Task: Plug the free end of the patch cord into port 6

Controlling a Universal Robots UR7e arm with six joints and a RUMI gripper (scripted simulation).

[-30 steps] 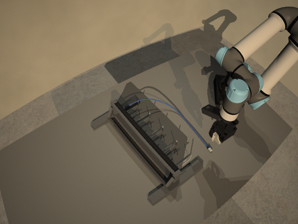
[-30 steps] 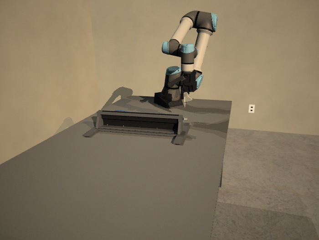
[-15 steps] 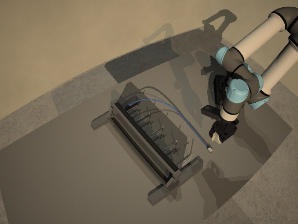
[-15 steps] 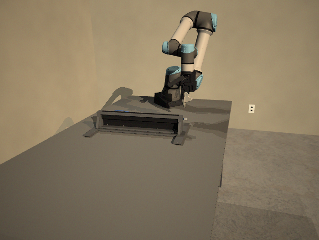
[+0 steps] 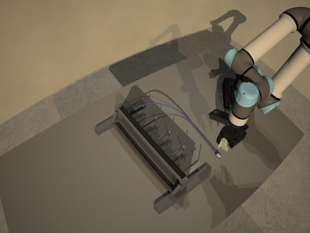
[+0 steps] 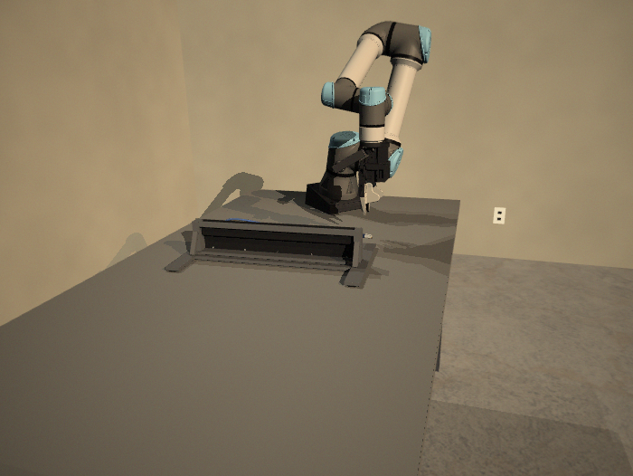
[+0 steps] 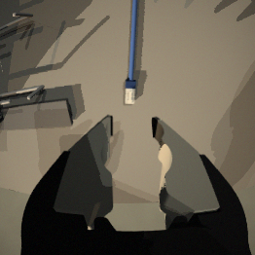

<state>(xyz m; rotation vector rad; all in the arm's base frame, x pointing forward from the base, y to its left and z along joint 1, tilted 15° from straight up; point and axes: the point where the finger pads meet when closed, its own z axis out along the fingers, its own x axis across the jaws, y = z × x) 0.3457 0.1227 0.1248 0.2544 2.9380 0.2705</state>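
Blue cord [image 5: 192, 122] [image 7: 132, 44]: its free plug [image 5: 218, 155] [image 6: 367, 235] [image 7: 127, 92] lies beside the rack [image 5: 150, 140] [image 6: 281, 224] | your gripper [image 5: 222, 147] [image 6: 366, 207] [image 7: 131, 118], near the rack: jaws parted, grasping nothing | closing off-centre could roll the latch sideways

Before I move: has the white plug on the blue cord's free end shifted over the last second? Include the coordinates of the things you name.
No. In the top view the white plug [image 5: 218, 155] [image 6: 367, 235] [image 7: 129, 95] keeps its place beside the grey rack [image 5: 153, 141] [image 6: 278, 225] [image 7: 39, 114].
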